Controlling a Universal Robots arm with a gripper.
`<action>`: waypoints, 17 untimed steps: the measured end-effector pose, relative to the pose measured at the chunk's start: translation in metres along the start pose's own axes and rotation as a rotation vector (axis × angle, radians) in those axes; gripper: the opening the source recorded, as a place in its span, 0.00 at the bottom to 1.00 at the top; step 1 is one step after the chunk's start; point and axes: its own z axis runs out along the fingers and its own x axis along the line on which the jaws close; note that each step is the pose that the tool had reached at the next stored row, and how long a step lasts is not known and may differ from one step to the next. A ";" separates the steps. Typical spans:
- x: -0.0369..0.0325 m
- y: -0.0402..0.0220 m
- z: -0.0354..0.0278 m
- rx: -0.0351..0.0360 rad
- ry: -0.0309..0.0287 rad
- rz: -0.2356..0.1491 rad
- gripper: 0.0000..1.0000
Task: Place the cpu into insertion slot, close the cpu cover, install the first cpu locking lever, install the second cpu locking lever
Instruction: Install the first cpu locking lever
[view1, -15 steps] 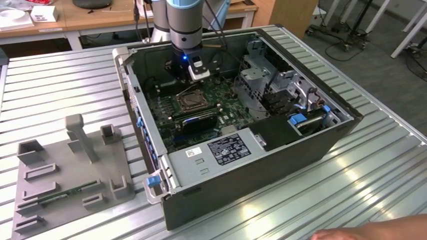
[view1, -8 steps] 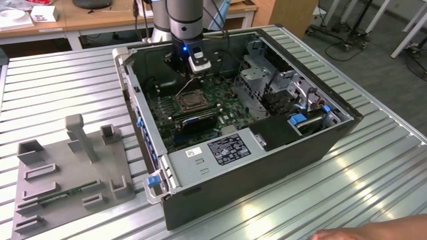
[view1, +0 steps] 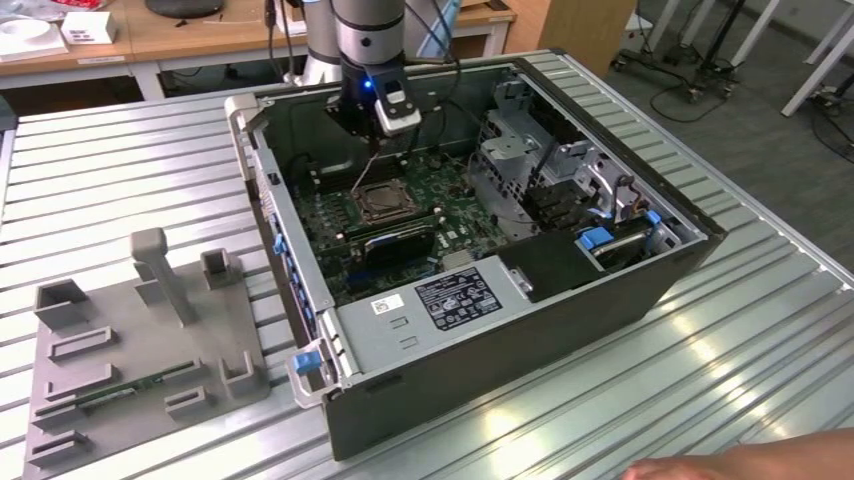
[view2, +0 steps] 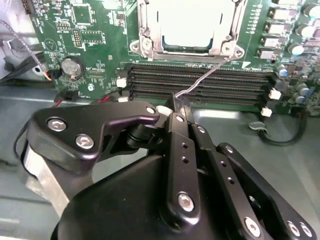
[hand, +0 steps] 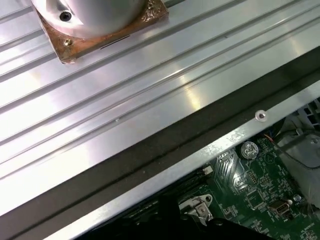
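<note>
There is one open computer case (view1: 534, 330) on one ribbed metal desk (view1: 120, 170), and one green motherboard (view2: 100, 30) inside it. The board carries one insertion slot (view1: 378, 203), one cpu (view2: 187, 25), one cpu cover (view2: 186, 49), one wire locking lever (view2: 205, 79), two banks of long black memory slots (view2: 200, 82) and one coin-cell battery (view2: 71, 66). One robot arm (view1: 363, 30) bears one gripper (view2: 176, 102). There is also one grey fixture tray (view1: 134, 370) and one hand (view1: 747, 465).

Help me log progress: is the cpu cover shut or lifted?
Shut: in the second wrist view the cpu cover lies flat around the cpu; the gripper pinches a locking lever.
</note>
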 end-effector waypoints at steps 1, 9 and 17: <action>0.0002 0.0003 -0.0020 -0.0008 0.0004 0.000 0.11; 0.0010 0.0029 -0.0182 -0.0062 0.0029 0.001 0.11; 0.0089 -0.0057 -0.0157 -0.0136 -0.0088 -0.002 0.11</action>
